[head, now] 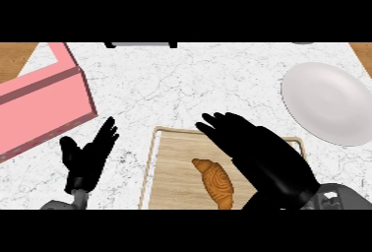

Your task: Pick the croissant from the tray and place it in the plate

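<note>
Hovering flat and open-fingered over the wooden tray (169, 162): right hand (262, 157), just right of the croissant (216, 183) lying lengthwise toward the near edge. Resting open at lower left, farther off: left hand (87, 157). Waiting far right: plate (327, 103).

The robot's left hand (85, 156) was matte black all over, with slim, tapering fingers and a shorter, blunter thumb, and it showed left of the light wooden rectangular tray (174, 162). Below its wrist sat a short black cuff, then a narrow grey cylindrical forearm segment (only a stub of it was visible). The robot's right hand (263, 160) was the same flat black, much broader in view, its fingers thick and rounded at the tips, and it lay across the tray's right part. Behind it a dark grey forearm shell carried a small white patch.
</note>
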{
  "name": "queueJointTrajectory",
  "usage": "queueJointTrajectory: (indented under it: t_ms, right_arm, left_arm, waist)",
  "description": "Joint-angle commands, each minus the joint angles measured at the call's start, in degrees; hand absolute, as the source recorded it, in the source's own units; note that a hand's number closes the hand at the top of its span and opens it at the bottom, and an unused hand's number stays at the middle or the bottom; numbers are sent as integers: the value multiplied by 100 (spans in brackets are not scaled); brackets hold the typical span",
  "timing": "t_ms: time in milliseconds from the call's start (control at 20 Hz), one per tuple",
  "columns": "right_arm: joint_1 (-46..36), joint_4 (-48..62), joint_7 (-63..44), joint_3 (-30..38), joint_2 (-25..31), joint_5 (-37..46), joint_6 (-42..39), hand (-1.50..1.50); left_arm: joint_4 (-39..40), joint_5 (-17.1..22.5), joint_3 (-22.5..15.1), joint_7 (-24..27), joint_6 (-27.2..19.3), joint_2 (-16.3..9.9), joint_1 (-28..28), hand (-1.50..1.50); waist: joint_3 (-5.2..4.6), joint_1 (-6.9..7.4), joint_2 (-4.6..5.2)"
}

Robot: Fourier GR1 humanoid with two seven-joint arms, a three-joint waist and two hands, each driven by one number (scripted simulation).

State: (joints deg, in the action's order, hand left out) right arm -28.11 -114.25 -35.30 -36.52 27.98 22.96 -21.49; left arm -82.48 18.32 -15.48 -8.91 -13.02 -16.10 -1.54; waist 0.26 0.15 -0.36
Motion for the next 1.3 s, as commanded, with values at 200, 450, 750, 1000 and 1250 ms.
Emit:
queueJointTrajectory:
  t_ms: [200,450,750,1000,1250]
  right_arm:
    - [265,477,-273,-187,-687,515,-484,-150]
    - [673,695,353,-80,-708,846,-393,-150]
    - [1195,239,20,-738,-797,1819,-379,-150]
    - [1084,684,81,-611,-1088,2323,-369,-150]
    - [1231,1346,465,-562,-1365,2682,-245,-150]
  left_arm:
    - [85,-110,155,-266,226,6,12,0]
    - [239,-266,168,-174,189,286,-30,0]
    - [385,-309,309,234,493,307,281,0]
    - [93,-422,379,8,541,237,447,0]
    - [-31,-562,392,-283,401,512,186,0]
  waist:
    - [-27,6,37]
    - [-25,-6,43]
    - [-27,-30,34]
    - [-27,-3,33]
    - [-26,-4,35]
